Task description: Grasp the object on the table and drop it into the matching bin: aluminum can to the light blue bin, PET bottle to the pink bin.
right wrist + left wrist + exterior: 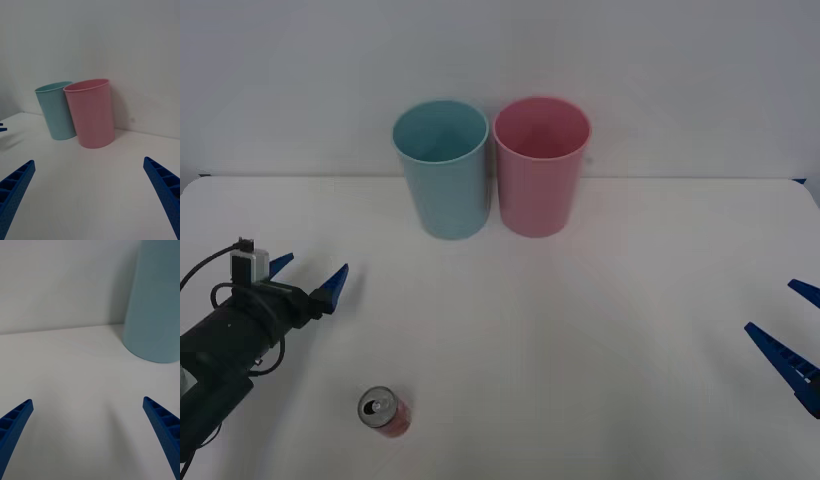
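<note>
So the aluminum can [385, 411] is standing upright on the bench [580, 330], lower left of the front view, nobody touching it. Left end effector [308, 275] hangs up-left of it, released; right end effector [783, 325] is parked at the right edge, also spread. Light blue bin [442, 168] and pink bin [540, 165] sit side by side up top. My worry: an upright can may tip over when bumped. Its label is hard to read.

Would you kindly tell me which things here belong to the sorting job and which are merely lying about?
Job: red drink can, light blue bin, pink bin, open left hand.
Lying about: nothing; the open right hand waits at the table edge.
</note>
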Motion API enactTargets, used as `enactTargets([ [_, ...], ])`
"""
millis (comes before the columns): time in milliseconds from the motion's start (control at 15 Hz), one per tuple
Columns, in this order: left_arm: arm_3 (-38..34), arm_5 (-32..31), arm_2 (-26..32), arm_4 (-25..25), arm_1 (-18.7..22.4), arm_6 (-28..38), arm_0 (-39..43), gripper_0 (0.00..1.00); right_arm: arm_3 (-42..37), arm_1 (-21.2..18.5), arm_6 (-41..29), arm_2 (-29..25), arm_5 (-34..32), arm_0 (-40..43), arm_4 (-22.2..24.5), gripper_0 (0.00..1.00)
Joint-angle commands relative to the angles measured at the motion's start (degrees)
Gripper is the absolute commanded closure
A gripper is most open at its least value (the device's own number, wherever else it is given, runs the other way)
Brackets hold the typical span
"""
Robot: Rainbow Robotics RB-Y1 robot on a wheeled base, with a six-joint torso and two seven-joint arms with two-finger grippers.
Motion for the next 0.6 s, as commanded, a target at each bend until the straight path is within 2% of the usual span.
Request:
enactTargets([
  [67,0.0,-0.7,0.09,1.14,0.0,-0.08,0.09,0.0,0.0,0.0,0.0,0.0,0.0,0.0,0.0,0.0],
  [400,0.0,-1.93,0.88,1.41,0.0,-0.08,0.18,0.0,0.0,0.0,0.0,0.0,0.0,0.0,0.0,0.0],
  [600,0.0,-5.71,3.25,1.41,0.0,-0.17,0.44,0.0,0.0,0.0,0.0,0.0,0.0,0.0,0.0,0.0],
])
